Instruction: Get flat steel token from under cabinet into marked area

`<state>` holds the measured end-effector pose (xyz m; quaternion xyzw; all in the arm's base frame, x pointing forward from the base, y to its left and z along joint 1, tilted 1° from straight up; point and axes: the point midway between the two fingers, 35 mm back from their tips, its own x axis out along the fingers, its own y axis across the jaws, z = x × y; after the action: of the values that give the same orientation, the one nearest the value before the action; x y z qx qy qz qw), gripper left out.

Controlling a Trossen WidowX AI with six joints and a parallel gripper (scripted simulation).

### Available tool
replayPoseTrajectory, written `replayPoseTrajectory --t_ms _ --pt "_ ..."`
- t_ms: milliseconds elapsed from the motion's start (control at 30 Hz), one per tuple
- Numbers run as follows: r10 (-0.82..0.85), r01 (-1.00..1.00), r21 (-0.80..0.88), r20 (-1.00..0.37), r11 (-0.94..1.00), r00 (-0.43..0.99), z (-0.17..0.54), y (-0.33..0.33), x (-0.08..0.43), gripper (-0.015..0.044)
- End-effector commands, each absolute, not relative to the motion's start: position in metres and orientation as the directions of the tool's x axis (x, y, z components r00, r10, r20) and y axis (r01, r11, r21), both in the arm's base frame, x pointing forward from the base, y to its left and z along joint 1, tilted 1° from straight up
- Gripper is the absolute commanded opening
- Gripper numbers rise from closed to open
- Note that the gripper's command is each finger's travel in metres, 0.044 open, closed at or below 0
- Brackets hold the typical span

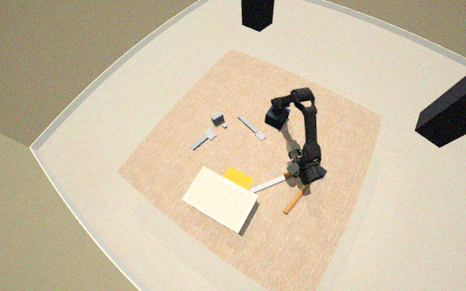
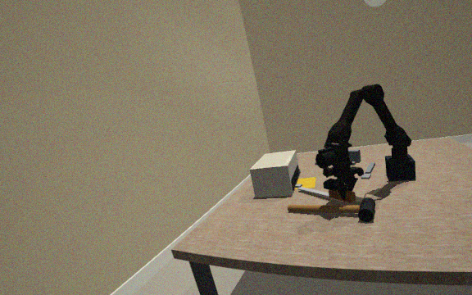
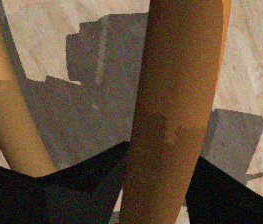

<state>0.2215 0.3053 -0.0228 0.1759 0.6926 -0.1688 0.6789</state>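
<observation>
Well, gripper [image 1: 294, 171] [image 2: 343, 196] [image 3: 158, 153]: clamped on the long tool's brown handle [image 1: 286, 175] [image 2: 335, 194] [image 3: 177, 75]
Blade [image 1: 269, 183] [image 2: 315, 192]: tip near the cabinet [image 1: 221, 198] [image 2: 272, 182]
Token: cannot be told from the small grey piece [image 2: 298, 186] by the blade's tip
Mallet [image 1: 295, 200] [image 2: 322, 209] [image 3: 7, 125]: on the table [image 1: 168, 162] [image 2: 404, 242]
</observation>
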Motion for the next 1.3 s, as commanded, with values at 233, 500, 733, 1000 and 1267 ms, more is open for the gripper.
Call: replayPoseTrajectory --t_ms 233,500,733,1000,1267 --pt "0.022 0.476 0.018 -1.0 0.879 -0.003 -0.019 0.318 0.225 0.0" --pt "0.022 0.476 0.018 -1.0 0.879 -0.003 -0.021 0.322 0.226 0.0" --pt "0.022 0.476 0.018 -1.0 0.879 -0.003 -0.028 0.322 0.225 0.0" --pt "0.024 0.471 0.011 -0.999 0.882 -0.022 -0.029 0.322 0.222 0.02" --pt "0.022 0.471 0.018 -1.0 0.882 -0.004 -0.03 0.322 0.223 0.027"
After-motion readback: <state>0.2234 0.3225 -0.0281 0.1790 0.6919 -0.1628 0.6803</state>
